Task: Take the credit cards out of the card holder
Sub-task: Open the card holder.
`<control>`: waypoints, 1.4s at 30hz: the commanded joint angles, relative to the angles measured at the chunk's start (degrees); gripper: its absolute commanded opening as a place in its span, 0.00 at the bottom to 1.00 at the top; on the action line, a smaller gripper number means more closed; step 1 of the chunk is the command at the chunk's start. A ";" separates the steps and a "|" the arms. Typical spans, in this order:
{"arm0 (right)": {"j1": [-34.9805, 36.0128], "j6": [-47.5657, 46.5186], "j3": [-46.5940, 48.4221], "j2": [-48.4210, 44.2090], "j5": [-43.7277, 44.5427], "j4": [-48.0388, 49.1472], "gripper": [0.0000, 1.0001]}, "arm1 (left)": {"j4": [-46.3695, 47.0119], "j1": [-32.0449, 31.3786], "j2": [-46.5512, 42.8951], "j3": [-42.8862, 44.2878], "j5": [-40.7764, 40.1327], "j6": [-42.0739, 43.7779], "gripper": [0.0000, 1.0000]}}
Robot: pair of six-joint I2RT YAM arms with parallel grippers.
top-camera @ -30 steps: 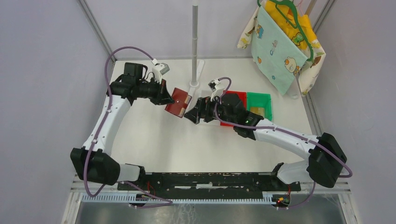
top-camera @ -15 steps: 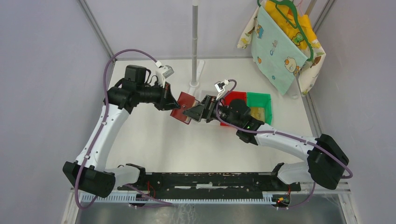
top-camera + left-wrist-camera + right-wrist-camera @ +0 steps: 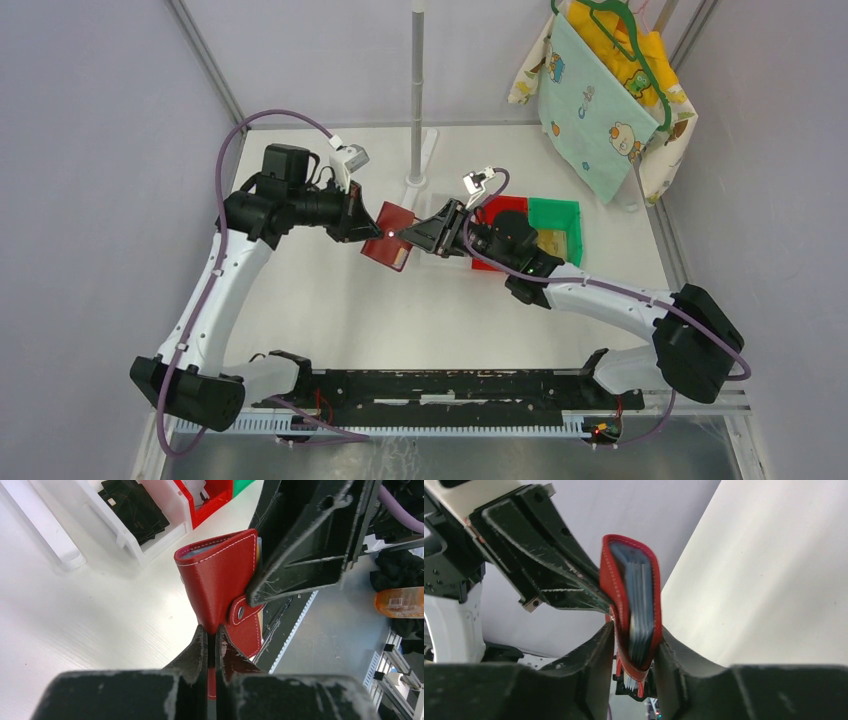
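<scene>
The red card holder [image 3: 391, 236] is held up between the two hands over the middle of the table [image 3: 330, 300], towards its far side. The left hand [image 3: 371, 231] comes in from the left, its fingers [image 3: 199, 647] pressed almost together on the holder's thin lower edge. From its wrist camera the glossy outside faces up, with white stitching and the snap tab [image 3: 245, 612] lying against the cover. The right hand [image 3: 402, 236] comes in from the right and straddles the holder's open end, one finger [image 3: 596, 652] against each outer face, so it is pinching the holder as well. From that wrist camera the mouth gapes a little and the credit cards [image 3: 640, 615] stand inside as a stack of grey-blue edges, all within the red cover.

Right of the hands a red bin [image 3: 512, 207] and a green bin [image 3: 556, 215] stand touching side by side. Something tan [image 3: 550, 240] lies in the green one; the right arm hides most of the red one's inside. Beside the red bin, a white tray [image 3: 130, 535] holds a flat black item [image 3: 135, 507].
</scene>
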 commanded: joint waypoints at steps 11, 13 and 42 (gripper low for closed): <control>-4.22 0.14 1.95 -0.90 -10.65 18.46 0.12 | -5.61 -0.29 -1.92 1.06 9.68 8.04 0.85; -5.21 -0.20 1.87 -1.05 -14.27 22.00 0.11 | -7.32 -0.14 -1.59 2.57 12.22 9.39 0.86; -6.27 -4.00 4.02 -2.40 -20.06 21.92 0.74 | -6.66 0.19 0.39 4.88 22.12 4.09 0.08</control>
